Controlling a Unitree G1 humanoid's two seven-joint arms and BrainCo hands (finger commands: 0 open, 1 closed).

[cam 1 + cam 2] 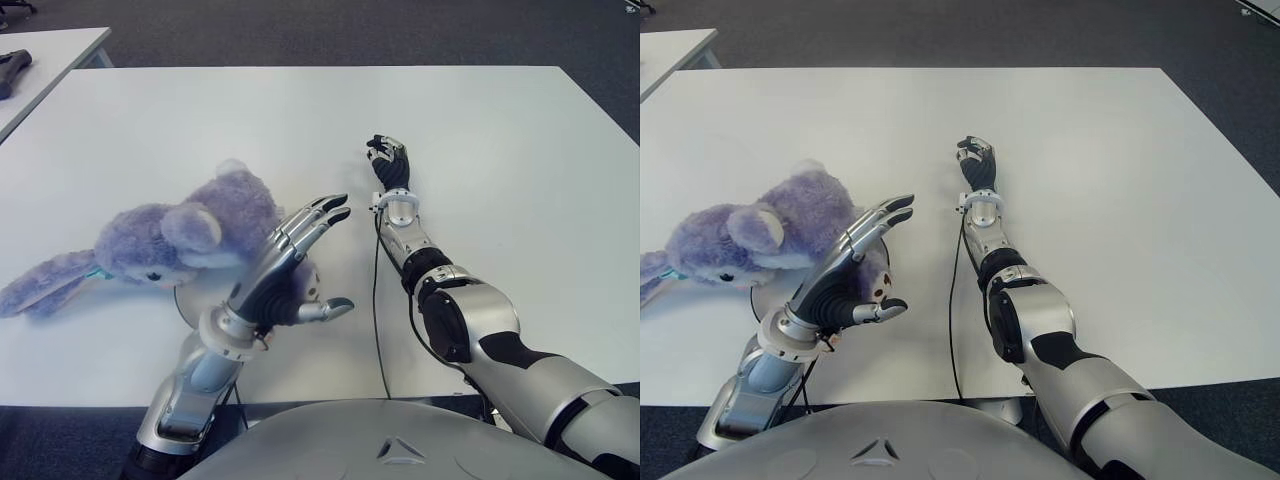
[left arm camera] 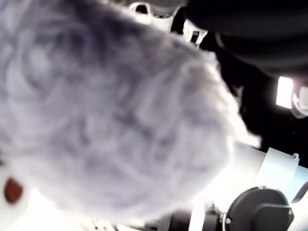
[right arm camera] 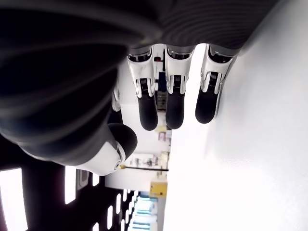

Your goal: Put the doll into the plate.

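Observation:
A purple plush doll (image 1: 180, 235) lies on its side at the left of the white table (image 1: 300, 110), its long ears trailing to the left. Its body covers most of a white plate (image 1: 183, 305), of which only a strip of rim shows under it. My left hand (image 1: 300, 265) is raised just right of the doll, fingers straight and thumb out, holding nothing. In the left wrist view the doll's fur (image 2: 106, 106) fills most of the picture. My right hand (image 1: 388, 160) shows at the table's middle, idle, with relaxed fingers (image 3: 166, 96) around nothing.
A black cable (image 1: 376, 300) runs along the table beside my right forearm to the front edge. A second table with a dark object (image 1: 12, 68) stands at the far left. Dark carpet surrounds both tables.

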